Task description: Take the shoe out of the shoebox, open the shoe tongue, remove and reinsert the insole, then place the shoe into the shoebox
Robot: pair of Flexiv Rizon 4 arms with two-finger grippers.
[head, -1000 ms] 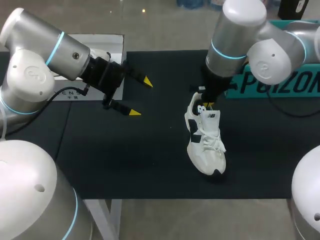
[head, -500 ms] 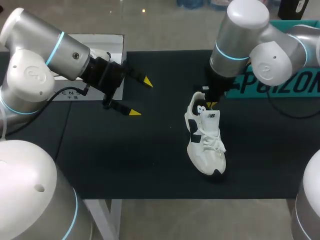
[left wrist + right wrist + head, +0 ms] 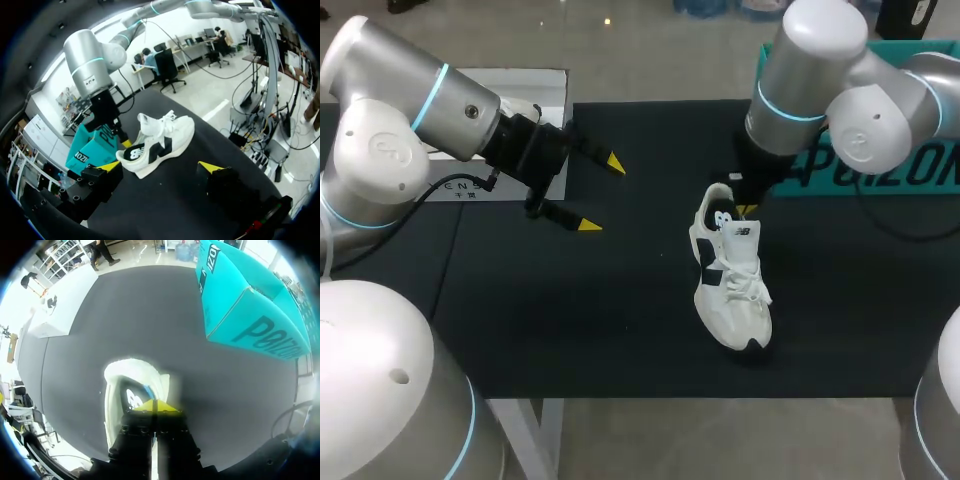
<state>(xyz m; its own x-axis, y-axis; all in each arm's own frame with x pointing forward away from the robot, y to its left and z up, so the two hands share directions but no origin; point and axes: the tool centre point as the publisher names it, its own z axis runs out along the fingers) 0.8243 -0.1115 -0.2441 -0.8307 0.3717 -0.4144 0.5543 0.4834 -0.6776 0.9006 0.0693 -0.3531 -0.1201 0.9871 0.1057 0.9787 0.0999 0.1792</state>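
Hovering at the shoe's (image 3: 730,275) heel opening, right gripper (image 3: 745,208), tips pressed together; grip on anything unclear. Shoe upright on mat (image 3: 570,320), near shoebox (image 3: 880,170). Left gripper (image 3: 600,193) spread, well apart. Risk: a pull tips or drags the unbraced shoe.

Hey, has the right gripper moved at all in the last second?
Yes. The right gripper has shifted slightly sideways toward the teal shoebox, judged against the shoe, which has stayed where it was.
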